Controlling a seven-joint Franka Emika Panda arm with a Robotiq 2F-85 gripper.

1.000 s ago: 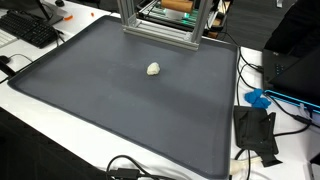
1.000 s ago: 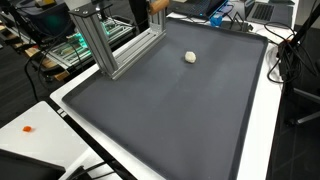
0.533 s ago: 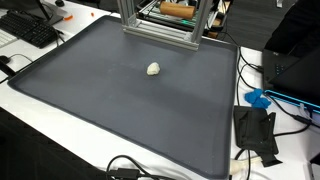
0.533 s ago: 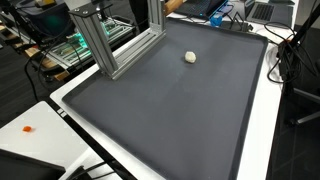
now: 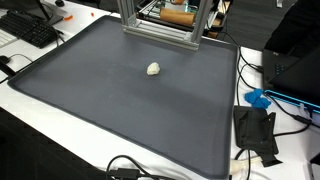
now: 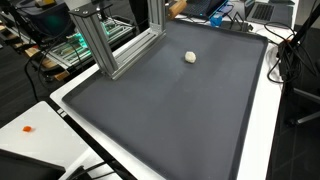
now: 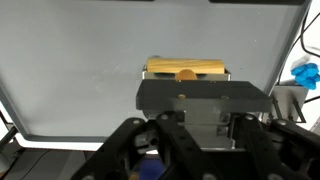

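Note:
Only the wrist view shows my gripper (image 7: 188, 84). Its dark linkages fill the bottom of the picture and the jaws stand drawn together. A wood-coloured roller (image 7: 185, 69) with an orange spot sits right at the fingertips and looks gripped. In both exterior views the same roller (image 5: 178, 13) (image 6: 177, 8) shows at the far edge, behind the aluminium frame (image 5: 160, 30), with the arm hidden. A small whitish lump (image 5: 153, 69) (image 6: 190, 57) lies alone on the grey mat (image 5: 120, 115), well away from the gripper.
The aluminium frame (image 6: 105, 45) stands on the mat's (image 6: 170, 115) far edge. A keyboard (image 5: 30, 28) lies beside the mat. A blue object (image 5: 258, 98) (image 7: 305, 72), a black device (image 5: 255, 130) and cables lie off the other side.
The wood-coloured roller behind the frame has come further into view, lower in one exterior picture and rightward in the other. The whitish lump has not moved.

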